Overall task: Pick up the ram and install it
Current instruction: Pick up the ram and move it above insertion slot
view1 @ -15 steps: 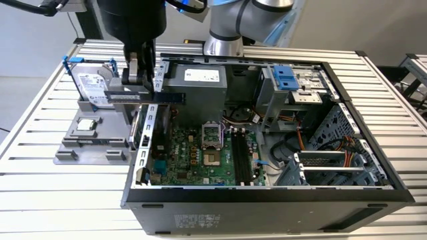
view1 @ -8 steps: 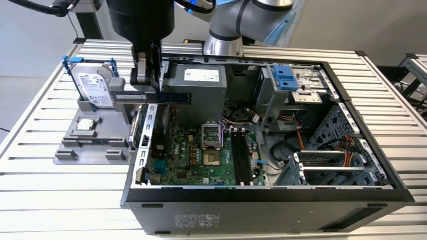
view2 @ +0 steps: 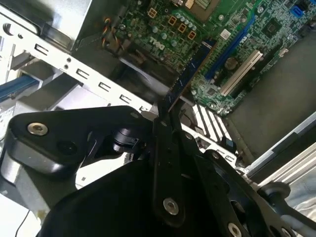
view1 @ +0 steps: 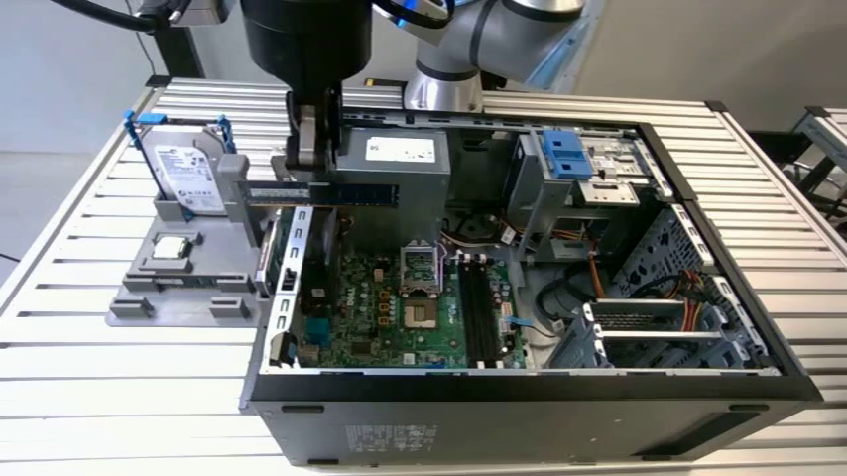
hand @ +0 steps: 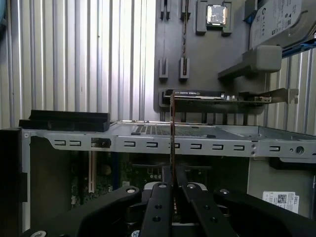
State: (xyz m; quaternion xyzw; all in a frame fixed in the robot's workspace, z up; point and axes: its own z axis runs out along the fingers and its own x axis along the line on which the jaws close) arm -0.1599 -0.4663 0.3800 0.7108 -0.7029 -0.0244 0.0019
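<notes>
The ram (view1: 341, 193), a thin blue-green stick, hangs level above the open computer case's wall on the exterior view's left. My gripper (view1: 307, 175) is shut near the middle of it, coming down from above. In both wrist views the stick shows edge-on, sticking out from between the black fingers: ram (view2: 190, 74) over the green motherboard, ram (hand: 172, 129) in front of the case's metal wall. The gripper (view2: 165, 117) (hand: 173, 174) clamps it tight. The long black memory slots (view1: 479, 309) lie on the motherboard (view1: 377, 319) inside the case, lower and toward the exterior view's right of the stick.
A grey parts holder (view1: 185, 290) beside the case carries a silver hard drive (view1: 185, 178) and a square processor chip (view1: 169, 248). The holder also bears a dark card (hand: 217, 95). The case (view1: 530, 392) holds a power supply, drive cage and cables, on a slatted metal table (view1: 79, 397).
</notes>
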